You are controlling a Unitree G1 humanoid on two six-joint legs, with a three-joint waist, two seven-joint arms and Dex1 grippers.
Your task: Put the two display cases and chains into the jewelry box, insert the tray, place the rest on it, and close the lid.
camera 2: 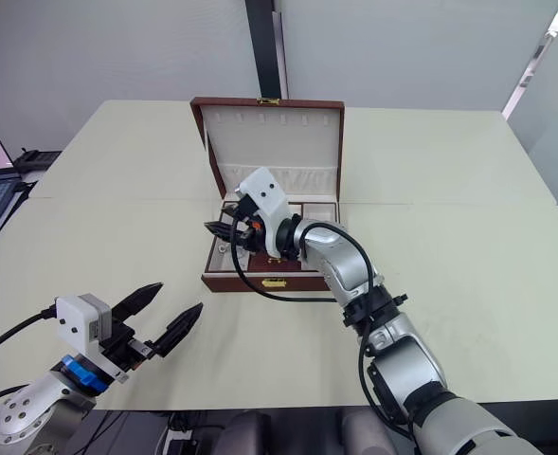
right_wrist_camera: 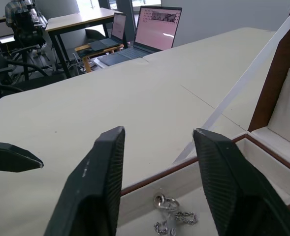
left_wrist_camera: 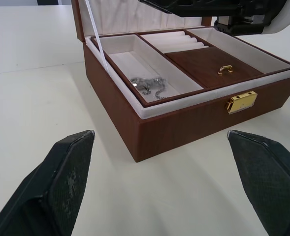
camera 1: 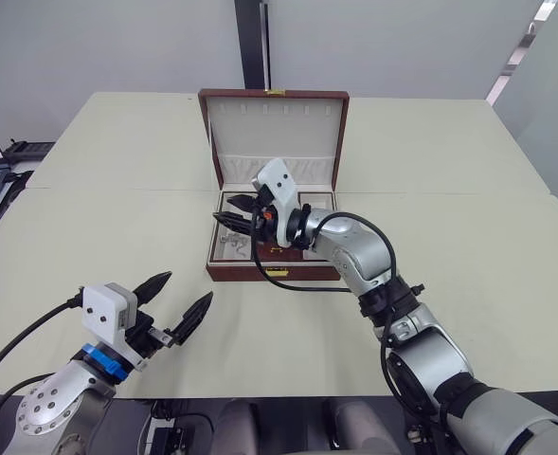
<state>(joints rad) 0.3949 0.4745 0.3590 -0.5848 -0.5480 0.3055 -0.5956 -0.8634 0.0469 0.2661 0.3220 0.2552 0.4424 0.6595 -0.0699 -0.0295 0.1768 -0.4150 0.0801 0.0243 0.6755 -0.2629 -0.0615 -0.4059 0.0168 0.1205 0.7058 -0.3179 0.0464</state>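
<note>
Both grippers open: right gripper [camera 1: 233,220] just above chains [left_wrist_camera: 149,86] dropped in tray [left_wrist_camera: 186,93], left gripper [camera 1: 182,301] idle short of box [camera 1: 269,270].

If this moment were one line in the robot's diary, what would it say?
tray: seated in jewelry box | chains: in tray's left compartment | right gripper: open, above them | left gripper: open, idle | lid: up

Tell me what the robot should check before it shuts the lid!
1. Lid up, nothing pushed shut early: ok.
2. Tray sitting inside the jewelry box: ok.
3. Silver chains lying in the tray's compartment: ok.
4. Right hand out of the box: not ok, it hovers over the tray, open.
5. Left hand clear of the box: ok, open above the table.
6. Display cases underneath: cannot tell.
</note>
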